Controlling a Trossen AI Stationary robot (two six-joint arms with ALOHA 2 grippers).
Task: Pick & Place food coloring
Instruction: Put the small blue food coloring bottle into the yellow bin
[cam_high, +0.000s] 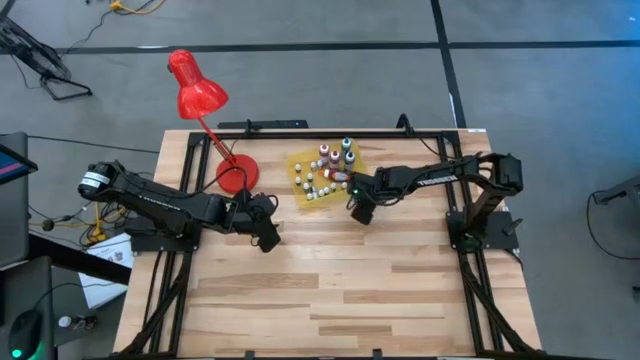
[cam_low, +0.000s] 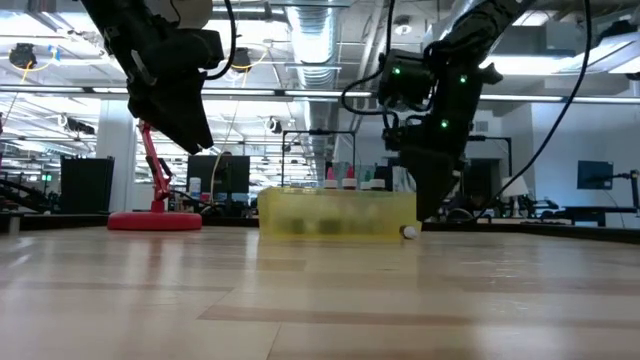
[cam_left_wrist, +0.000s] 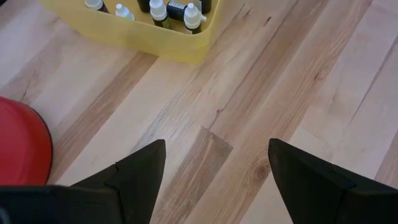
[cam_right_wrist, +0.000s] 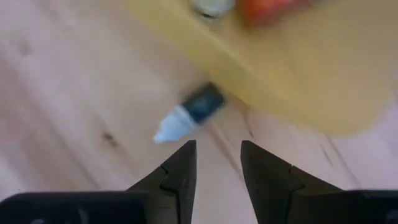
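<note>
Near edge of the table (cam_high: 330, 310) is bare wood. At centre-left the left gripper (cam_left_wrist: 217, 165) hangs over the boards with fingers spread wide, holding nothing; it waits.

At about 3 o'clock from it, the right gripper (cam_right_wrist: 217, 163) hovers just off the yellow tray (cam_high: 318, 178) at its 4 o'clock corner, fingers partly apart with nothing between them. One dark bottle with a pale cap (cam_right_wrist: 189, 113) lies on its side on the wood, touching or just beside the tray edge, right ahead of those fingers.

The rest of the food coloring (cam_high: 330, 165) is in the tray, toward 12 o'clock.

Step, as judged: reaching for the fallen bottle. Next move calls for lowering, lining the fingers across the bottle's body, then closing. A red desk lamp (cam_high: 195, 90) stands at 10 o'clock, clear of this.
</note>
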